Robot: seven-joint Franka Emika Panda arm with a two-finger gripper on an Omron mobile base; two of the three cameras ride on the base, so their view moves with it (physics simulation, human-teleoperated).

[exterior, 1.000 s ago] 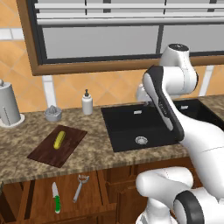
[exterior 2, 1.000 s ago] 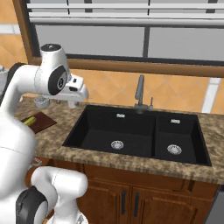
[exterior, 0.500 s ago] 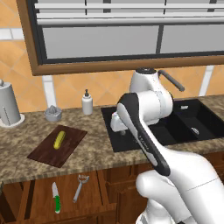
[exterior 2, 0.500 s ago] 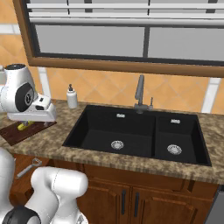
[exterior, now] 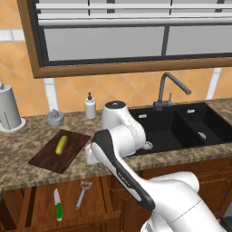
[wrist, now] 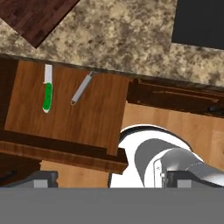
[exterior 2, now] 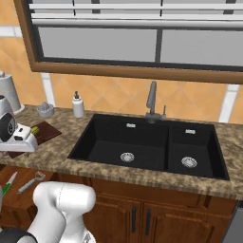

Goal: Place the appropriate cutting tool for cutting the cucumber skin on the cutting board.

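Left base view, arm folded low over counter edge, gripper finger spread hidden, peeler [exterior: 83, 194] in open drawer [exterior: 41, 206].

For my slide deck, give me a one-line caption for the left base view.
Robot arm swung over the counter beside the cutting board holding the cucumber, with the peeler and knife lying in the open drawer below.

A speckled granite counter [exterior: 41, 167] carries a dark wooden cutting board [exterior: 50, 156] near its front left. Far left stands a paper towel roll [exterior: 9, 108]; along the back, a juicer [exterior: 55, 118] and soap bottle [exterior: 90, 107]. Below, an open drawer [wrist: 87, 118] holds a green-handled knife [wrist: 47, 94], peeler [wrist: 82, 88] right of it.
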